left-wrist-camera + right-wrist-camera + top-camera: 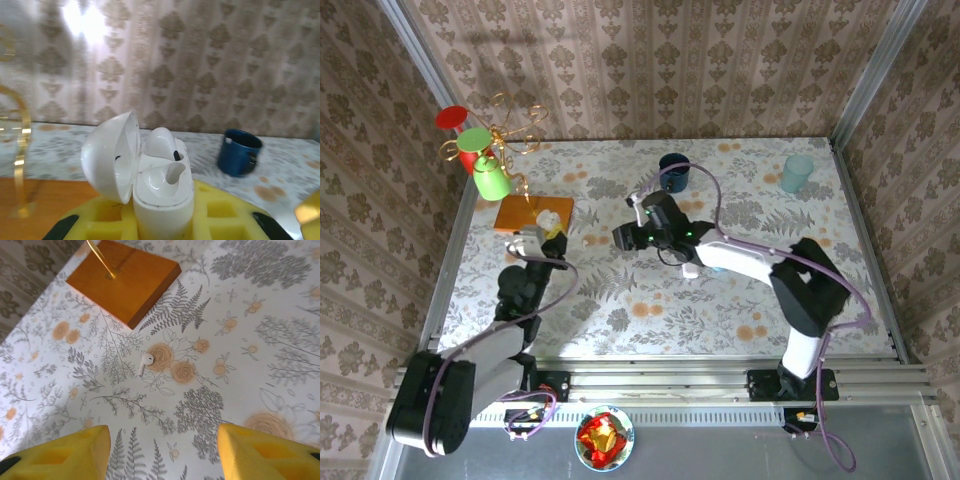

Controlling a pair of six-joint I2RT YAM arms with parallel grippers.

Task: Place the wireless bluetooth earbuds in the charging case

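Working the rig remotely, I am keeping the left gripper (162, 222) pinching the white charging case (161, 187) upright between its yellow fingers (225, 217). It is held in the air, well higher than the orange wooden base (125, 277) that carries the gold wire stand (495, 140), on the far-left part of the flowered table (650, 310). The case's lid (107, 155) is standing open to one side. One earbud (161, 142) is sitting in the farther well, while the nearer well is gaping. The right gripper (162, 447) is hovering over the table, fingers spread wide and gripping nothing. Below it, a second white, short-stemmed earbud (145, 361) is lying flat on the cloth near a corner of the wooden base, apart from both fingers. A dark blue cup (240, 152) is showing behind the case.
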